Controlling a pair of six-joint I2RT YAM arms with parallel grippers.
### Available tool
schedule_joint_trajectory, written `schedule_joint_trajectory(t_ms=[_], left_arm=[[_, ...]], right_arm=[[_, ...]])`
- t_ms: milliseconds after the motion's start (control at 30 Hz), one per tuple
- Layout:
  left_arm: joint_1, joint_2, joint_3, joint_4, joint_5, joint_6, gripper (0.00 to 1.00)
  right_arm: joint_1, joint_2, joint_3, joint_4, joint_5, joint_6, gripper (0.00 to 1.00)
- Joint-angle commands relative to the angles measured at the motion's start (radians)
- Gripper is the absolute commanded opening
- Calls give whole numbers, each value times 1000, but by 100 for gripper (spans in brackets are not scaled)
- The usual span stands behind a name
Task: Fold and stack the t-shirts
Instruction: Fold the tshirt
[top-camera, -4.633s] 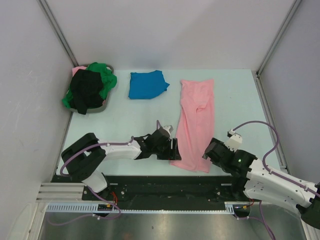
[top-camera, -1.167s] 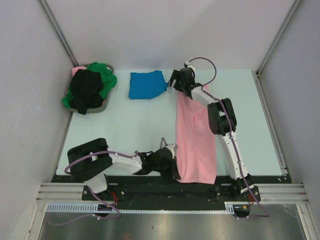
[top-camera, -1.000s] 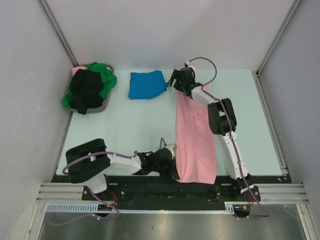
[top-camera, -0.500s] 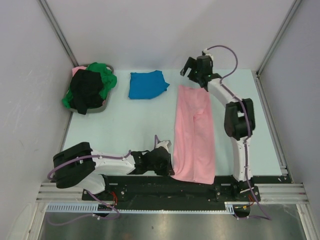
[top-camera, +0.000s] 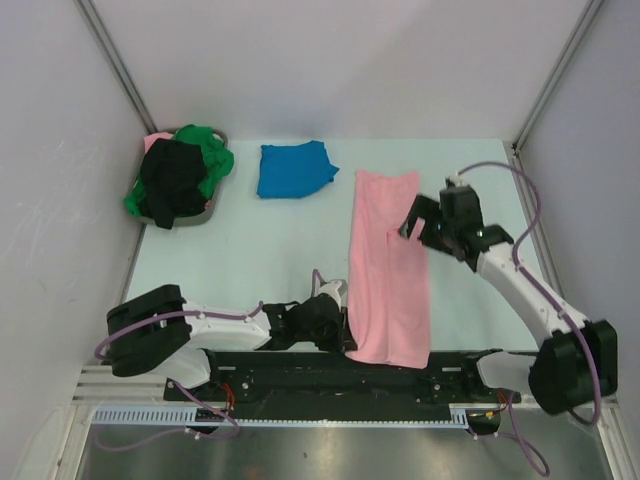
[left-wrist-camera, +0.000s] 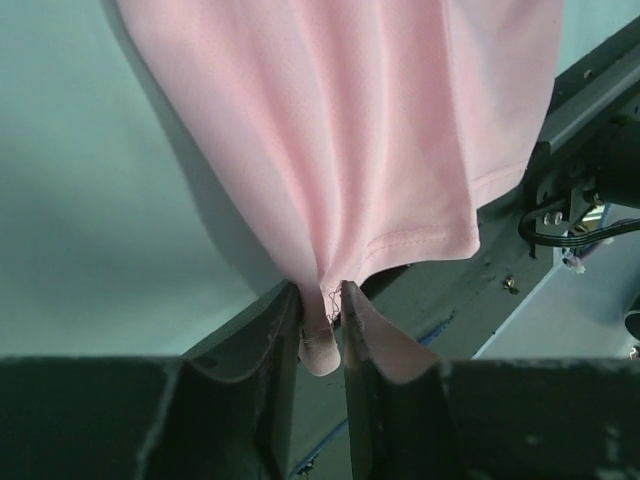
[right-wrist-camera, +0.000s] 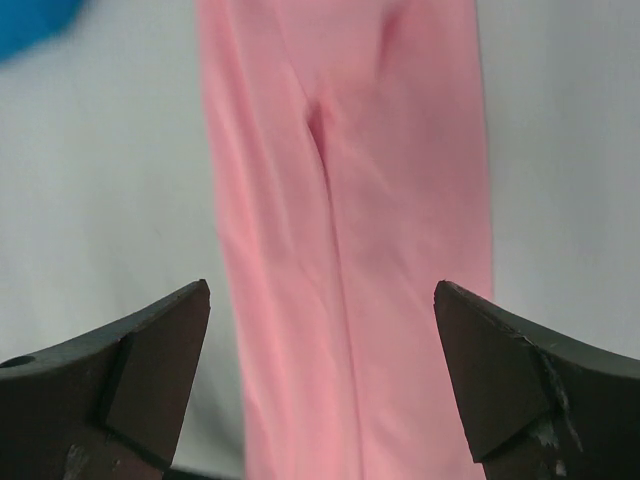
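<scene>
Left jaws: part open around the near-left hem corner of the pink t-shirt (left-wrist-camera: 330, 150), a small tuck of cloth showing between them, at the counter's (top-camera: 250, 260) 6 o'clock edge. Right jaws: wide apart, holding nothing, hovering over the same shirt about mid-length, toward its 3 o'clock side. The pink t-shirt lies as a long narrow strip running from 12 to 6 o'clock, right of the counter's centre. Its sides appear turned in lengthwise, a soft crease runs down the middle, and its near hem just overhangs the counter edge. The blue t-shirt (top-camera: 295, 168) sits as a compact folded packet at about 10 o'clock from the strip's far end, apart from it. The green t-shirt, black t-shirt and another pink one lie bunched together in the grey basket (top-camera: 212, 212) at the counter's far left corner. Judgement: one shirt of at least five is folded, and the pink one is part-way, with the lengthwise folds in and the crosswise folds not yet made. It then has to go onto the blue packet. Green and black look untouched. Under half done.
</scene>
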Motion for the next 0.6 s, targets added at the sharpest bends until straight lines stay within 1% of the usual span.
schedule_joint_trajectory(t_ms=[0,33,67,100,200,233,300,333,367,400,567], left_arm=[[-27,-36,8,60,18,-9,27],[-36,-43,10,57,15,-9,27],[-41,-45,8,55,13,-11,27],[-50,-47,8,51,10,-19,26],[-66,-48,-7,55,4,-34,21],[-70,-50,-12,55,1,-35,12],[-73,-48,-23,49,-8,-49,0],[-75,-48,-30,60,-10,-52,0],[-76,-53,-39,70,-7,-55,0],[-78,-54,-56,78,-12,-66,0],[-78,-71,-82,101,-19,-80,0]], right_arm=[[42,-270,-235,-170,-78,69,100],[44,-325,-263,-227,-67,90,99],[45,-415,-286,-264,-35,113,98],[50,-460,-326,-332,-24,145,97],[64,-591,-378,-439,-24,186,93],[71,-614,-386,-459,-31,226,93],[116,-682,-392,-515,-41,283,90],[137,-704,-397,-532,-33,332,90],[183,-723,-398,-550,16,358,90],[202,-755,-403,-581,34,380,90],[277,-807,-475,-601,59,482,88]])
